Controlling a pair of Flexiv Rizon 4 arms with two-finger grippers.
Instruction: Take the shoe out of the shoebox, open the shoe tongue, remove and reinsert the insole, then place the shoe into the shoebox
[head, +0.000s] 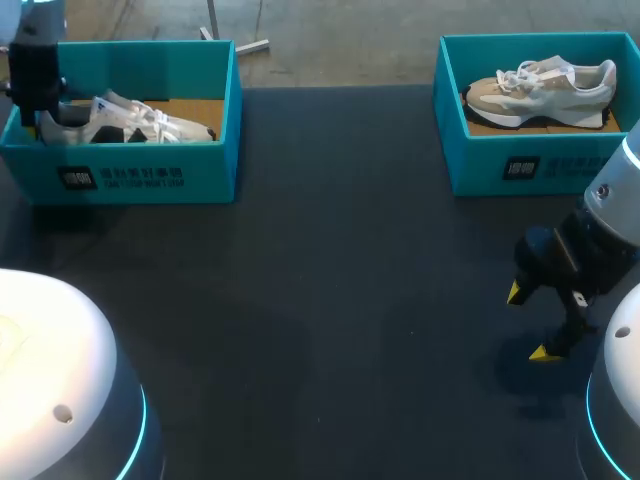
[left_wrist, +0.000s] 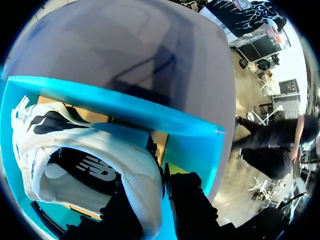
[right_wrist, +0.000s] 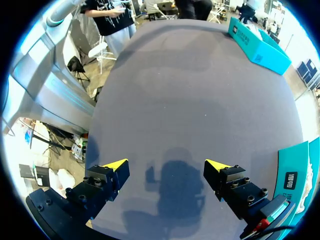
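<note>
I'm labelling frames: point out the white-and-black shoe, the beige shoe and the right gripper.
white-and-black shoe (head: 150, 122), head view, laced midfoot.
beige shoe (head: 545, 92), head view, side panel.
right gripper (right_wrist: 167, 165), right wrist view, midway between its yellow tips.

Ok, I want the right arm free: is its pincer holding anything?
No, the right pincer stands open over the table, with nothing between its yellow tips.

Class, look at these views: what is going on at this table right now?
The left gripper is shut on the heel of the white and black shoe, which lies in the left shoebox. The right gripper hangs open over the table, near the right shoebox, which holds a beige shoe. Neither shoe is out yet.
</note>
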